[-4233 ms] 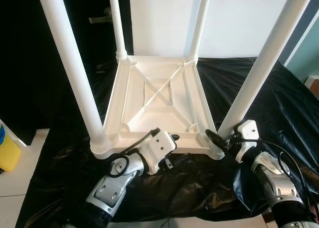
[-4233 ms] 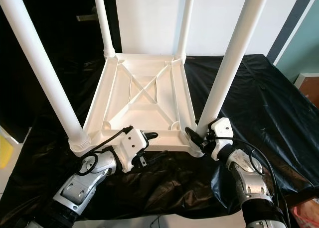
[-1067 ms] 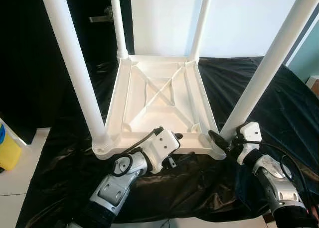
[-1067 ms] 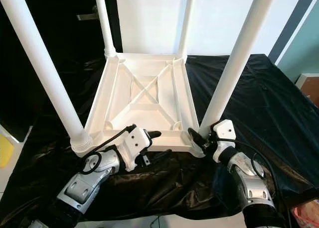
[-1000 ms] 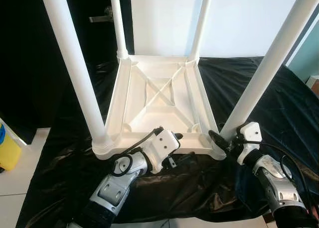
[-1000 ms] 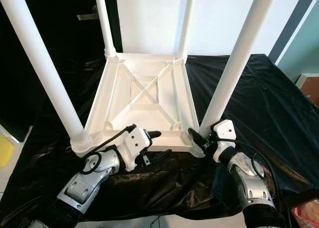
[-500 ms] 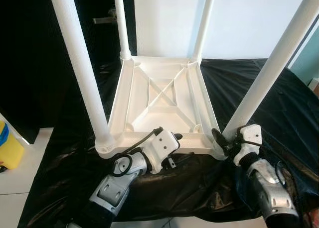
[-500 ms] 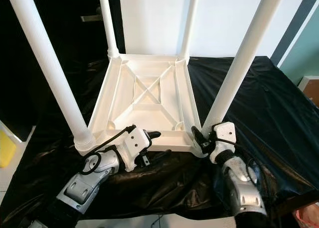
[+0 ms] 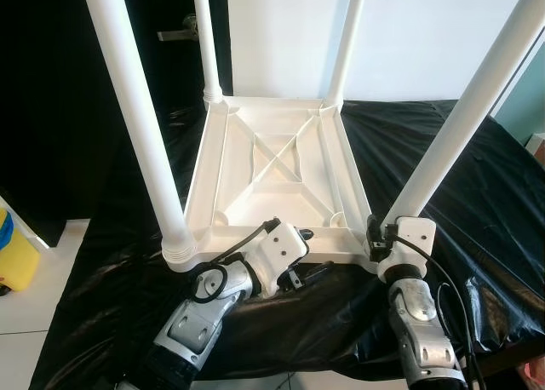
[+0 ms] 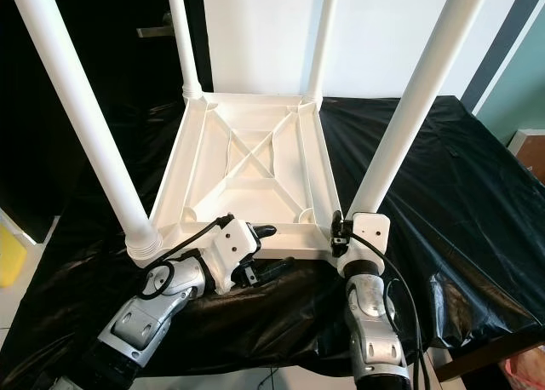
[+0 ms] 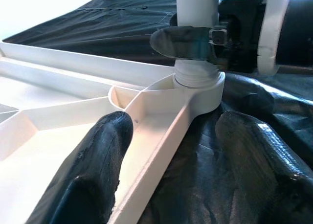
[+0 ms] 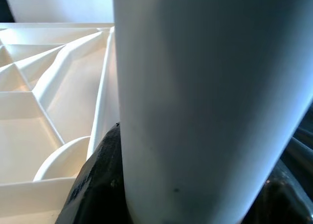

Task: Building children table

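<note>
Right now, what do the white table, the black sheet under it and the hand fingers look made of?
White upturned table with four legs: likely moulded plastic, smooth semi-gloss, with cast ribs and a threaded-looking leg collar. Black sheet: thin plastic film, glossy, wrinkled with bright highlights. Left hand fingers: black, matte, finely textured, probably rubbery pads. Right hand grips the near right leg.

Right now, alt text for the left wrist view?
Two black fingers straddle the near rim of the upturned white table. Beyond them, the right gripper clasps the base of a white leg at its corner socket, on black sheeting.
</note>
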Robot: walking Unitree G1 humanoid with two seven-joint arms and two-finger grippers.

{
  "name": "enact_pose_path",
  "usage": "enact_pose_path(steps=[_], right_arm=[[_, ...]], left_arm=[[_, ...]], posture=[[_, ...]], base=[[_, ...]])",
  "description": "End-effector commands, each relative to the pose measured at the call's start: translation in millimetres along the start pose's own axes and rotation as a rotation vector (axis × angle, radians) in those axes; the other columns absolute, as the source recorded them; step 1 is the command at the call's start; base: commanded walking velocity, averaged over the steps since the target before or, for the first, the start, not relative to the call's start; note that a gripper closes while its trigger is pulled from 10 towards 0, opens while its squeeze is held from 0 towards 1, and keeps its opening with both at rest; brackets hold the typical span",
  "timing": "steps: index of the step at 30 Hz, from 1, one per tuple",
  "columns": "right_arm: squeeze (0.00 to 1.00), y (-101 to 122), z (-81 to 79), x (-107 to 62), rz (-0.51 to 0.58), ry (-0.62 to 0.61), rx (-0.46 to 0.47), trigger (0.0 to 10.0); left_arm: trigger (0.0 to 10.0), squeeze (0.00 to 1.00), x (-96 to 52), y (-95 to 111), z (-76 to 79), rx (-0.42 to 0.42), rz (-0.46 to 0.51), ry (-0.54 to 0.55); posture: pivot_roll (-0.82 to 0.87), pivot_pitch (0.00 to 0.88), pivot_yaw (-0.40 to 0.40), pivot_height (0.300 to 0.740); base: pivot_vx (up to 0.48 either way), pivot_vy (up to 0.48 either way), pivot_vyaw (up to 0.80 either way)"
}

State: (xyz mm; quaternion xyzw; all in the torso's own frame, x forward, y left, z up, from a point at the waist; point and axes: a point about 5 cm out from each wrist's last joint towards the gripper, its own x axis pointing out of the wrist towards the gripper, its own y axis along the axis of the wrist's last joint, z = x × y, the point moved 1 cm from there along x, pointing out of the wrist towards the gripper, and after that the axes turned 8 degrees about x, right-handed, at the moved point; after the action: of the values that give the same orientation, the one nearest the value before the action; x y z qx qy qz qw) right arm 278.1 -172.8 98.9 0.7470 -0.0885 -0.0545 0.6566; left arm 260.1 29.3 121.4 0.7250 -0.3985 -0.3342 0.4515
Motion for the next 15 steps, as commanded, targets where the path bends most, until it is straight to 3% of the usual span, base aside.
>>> enact_pose_path(steps=[1,12,13,14,15], right_arm=[[0.0,-12.1,10.2,-1.5,-0.064,-0.07,-0.013,10.0],[0.0,-6.4,1.5,-0.1,-0.045,-0.066,-0.009,10.0],[0.67,-5.1,0.0,0.0,-0.042,-0.054,-0.007,10.0],[0.98,-3.2,-1.0,0.1,-0.032,-0.041,-0.006,10.0],[1.0,-1.3,-1.9,0.1,-0.021,-0.026,-0.002,10.0]], left_arm=[[10.0,0.0,0.4,-0.1,3.0,-0.003,-0.005,-0.008],[10.0,0.0,-0.2,-0.3,0.7,-0.005,-0.007,0.007],[10.0,0.0,-0.1,-0.3,0.4,-0.005,-0.007,0.008],[10.0,0.0,-0.1,-0.2,0.1,-0.005,-0.007,0.01],[10.0,0.0,0.0,-0.2,-0.1,-0.005,-0.007,0.011]], posture=[[-0.02,0.0,-0.037,0.74],[-0.02,0.0,-0.046,0.74],[-0.02,0.0,-0.047,0.74],[-0.02,0.0,-0.046,0.74],[-0.02,0.0,-0.045,0.74]], base=[[0.0,0.0,0.0],[0.0,0.0,0.0],[0.0,0.0,0.0],[0.0,0.0,0.0],[0.0,0.0,0.0]])
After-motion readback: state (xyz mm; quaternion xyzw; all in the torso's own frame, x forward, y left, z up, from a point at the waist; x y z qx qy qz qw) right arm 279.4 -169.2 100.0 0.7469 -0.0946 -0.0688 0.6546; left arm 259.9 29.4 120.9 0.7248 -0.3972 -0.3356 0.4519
